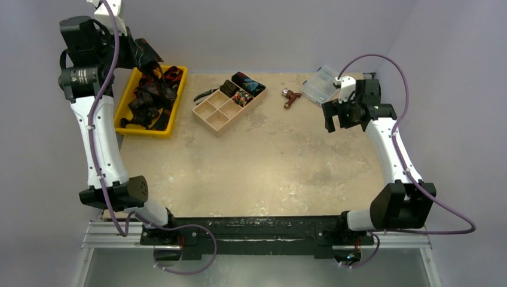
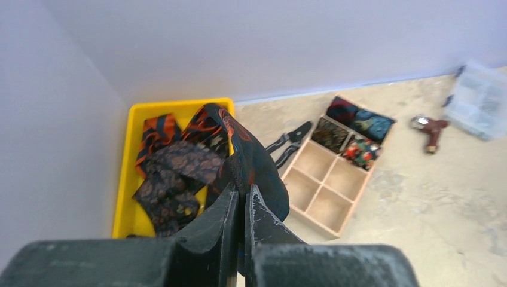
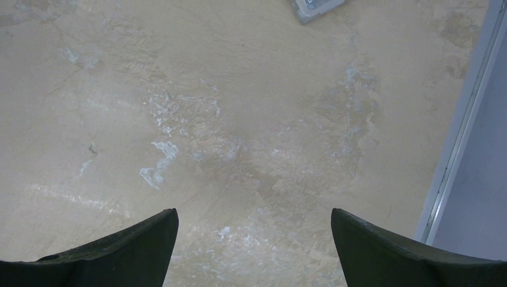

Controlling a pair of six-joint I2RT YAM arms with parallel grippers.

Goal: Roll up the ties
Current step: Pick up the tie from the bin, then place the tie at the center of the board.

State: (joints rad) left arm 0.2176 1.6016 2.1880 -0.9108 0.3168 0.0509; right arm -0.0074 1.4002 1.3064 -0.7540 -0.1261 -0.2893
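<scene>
Left end effector (image 2: pixel 242 194): fingers together, clamped on a dark tie (image 2: pixel 248 152) with orange-red print; the tie is held raised above the yellow tray (image 2: pixel 127 161) at the far left of the counter (image 1: pixel 269 155), its free length hanging toward the tray; further ties (image 2: pixel 173 170) lie heaped inside the tray; rolled ties (image 1: pixel 244 88) fill the far compartments of the divided wooden box (image 1: pixel 216 118) beside the tray. Right end effector (image 3: pixel 254 214): fingers apart, gripping nothing, above the counter near its right edge.
</scene>
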